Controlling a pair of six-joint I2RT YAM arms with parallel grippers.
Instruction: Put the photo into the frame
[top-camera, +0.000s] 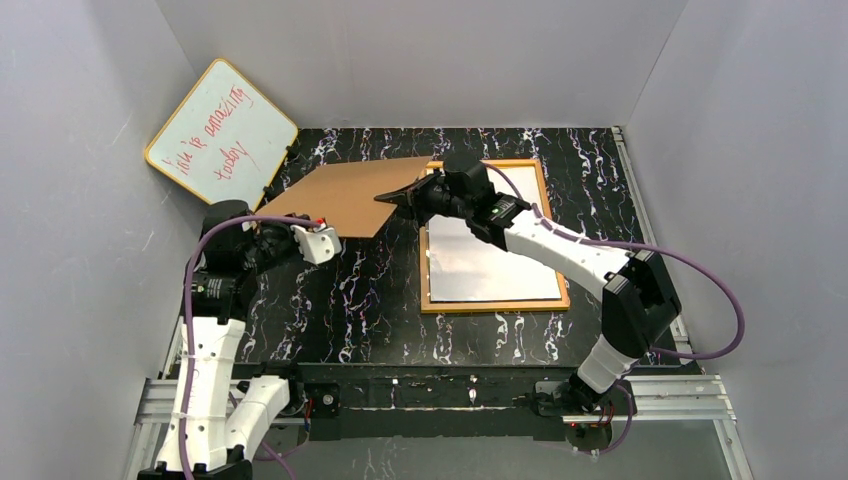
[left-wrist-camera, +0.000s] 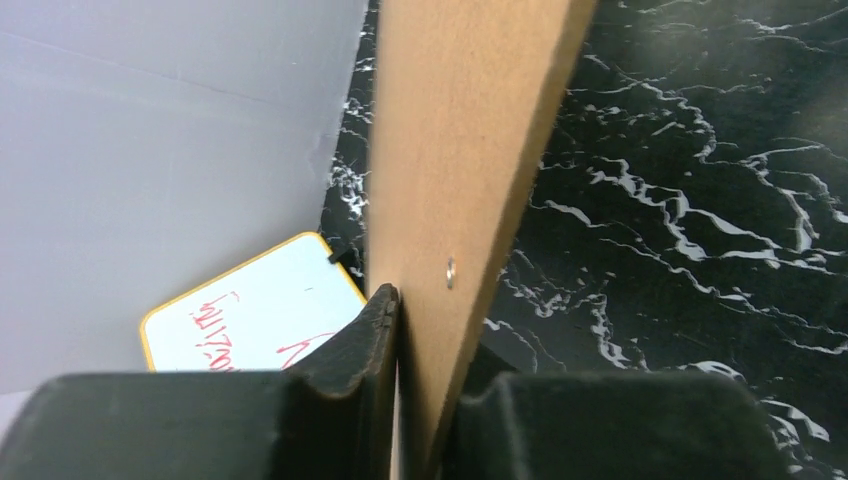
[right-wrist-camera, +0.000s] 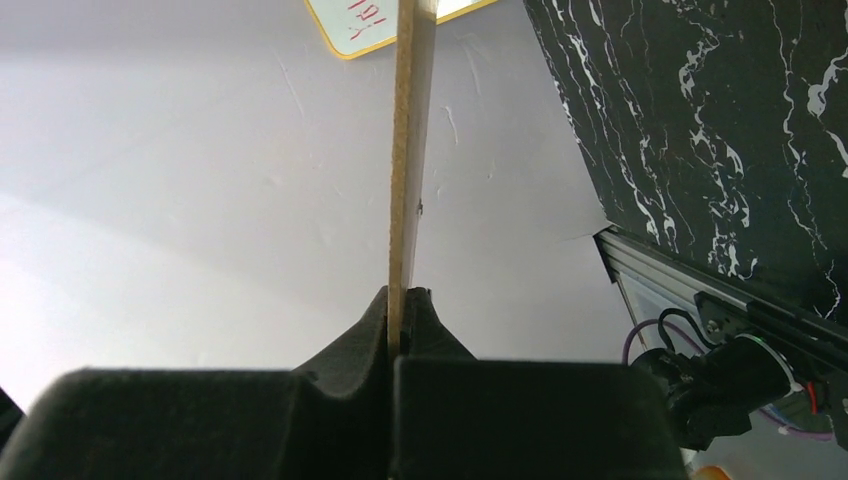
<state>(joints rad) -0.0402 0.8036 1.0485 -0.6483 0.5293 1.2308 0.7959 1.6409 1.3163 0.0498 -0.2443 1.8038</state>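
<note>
The frame (top-camera: 495, 303) lies back-up on the right of the table, its orange-brown rim showing. A pale shiny sheet (top-camera: 490, 262) fills its opening; I cannot tell whether that is glass or the photo's white back. No printed photo shows. Both grippers hold the plain brown backing board (top-camera: 345, 195) above the table, left of the frame. My left gripper (top-camera: 272, 232) is shut on the board's near-left corner, and the left wrist view shows its jaws (left-wrist-camera: 430, 330) on the board (left-wrist-camera: 460, 150). My right gripper (top-camera: 405, 197) is shut on the board's right edge, seen edge-on in the right wrist view (right-wrist-camera: 400, 300).
A yellow-rimmed whiteboard (top-camera: 222, 133) with red handwriting leans in the far left corner; it also shows in the left wrist view (left-wrist-camera: 250, 320). Grey walls enclose the black marbled table (top-camera: 370, 300) on three sides. A metal rail runs along the near edge.
</note>
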